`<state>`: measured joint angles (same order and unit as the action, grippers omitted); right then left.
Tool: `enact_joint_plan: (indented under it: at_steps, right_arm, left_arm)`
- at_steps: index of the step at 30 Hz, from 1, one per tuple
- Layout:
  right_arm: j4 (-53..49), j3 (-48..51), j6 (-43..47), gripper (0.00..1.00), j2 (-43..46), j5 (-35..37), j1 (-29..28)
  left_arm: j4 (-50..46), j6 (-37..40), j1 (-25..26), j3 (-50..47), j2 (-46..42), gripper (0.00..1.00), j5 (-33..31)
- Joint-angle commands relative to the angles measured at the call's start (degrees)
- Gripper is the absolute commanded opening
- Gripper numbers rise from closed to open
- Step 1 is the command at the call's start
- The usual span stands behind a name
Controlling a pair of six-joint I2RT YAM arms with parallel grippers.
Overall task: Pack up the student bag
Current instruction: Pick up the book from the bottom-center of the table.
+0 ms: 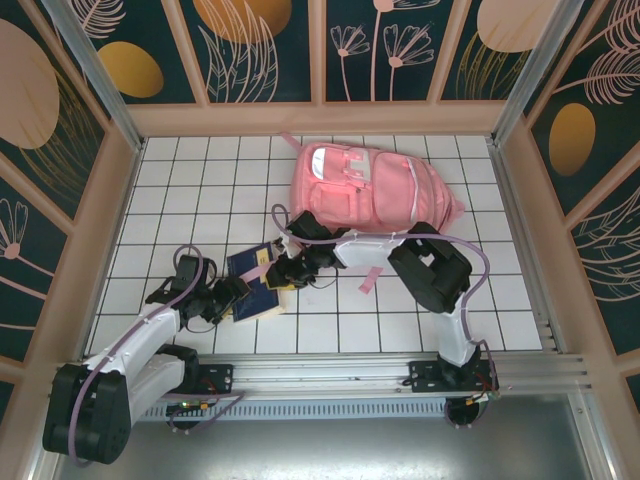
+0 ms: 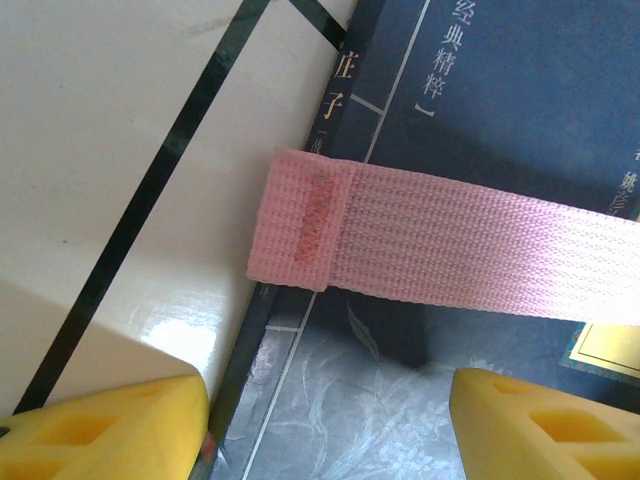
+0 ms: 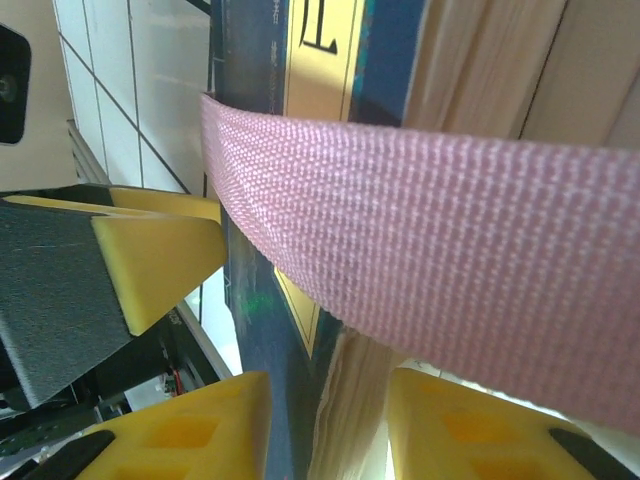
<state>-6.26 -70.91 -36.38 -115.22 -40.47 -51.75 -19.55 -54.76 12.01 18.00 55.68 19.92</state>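
Observation:
The student bag, a big pink backpack, lies at the back middle of the tiled table. In front of it a dark blue book rests on the tiles, and one of the bag's pink straps drapes across its cover. My left gripper is open just above the book's spine edge, one yellow fingertip over the tile and the other over the cover. My right gripper is part open at the book's edge, cover and pages not yet pinched between its pads, under the strap.
Both arms meet at the book, left of centre. The left gripper's yellow finger sits close beside the right one. A second loose strap trails toward the front. Wooden walls enclose the table.

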Motion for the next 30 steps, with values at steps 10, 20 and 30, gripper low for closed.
enact_joint_plan:
  at_steps: [10, 20, 30]
  right_arm:
    - [-0.04, -0.67, -0.05, 0.36, 5.77, -2.33, -0.81]
    - [1.98, -1.47, -1.02, 0.36, 1.28, -3.7, -1.25]
    - [0.82, -2.3, -0.18, 0.06, -0.27, -2.69, -0.54]
  left_arm:
    - [7.68, 0.73, 1.17, -2.44, 2.49, 0.67, -0.93]
    - [8.21, 0.47, 1.35, -2.6, 2.07, 0.67, -0.06]
    - [5.12, 1.01, 1.31, -0.54, -0.37, 0.67, -1.91]
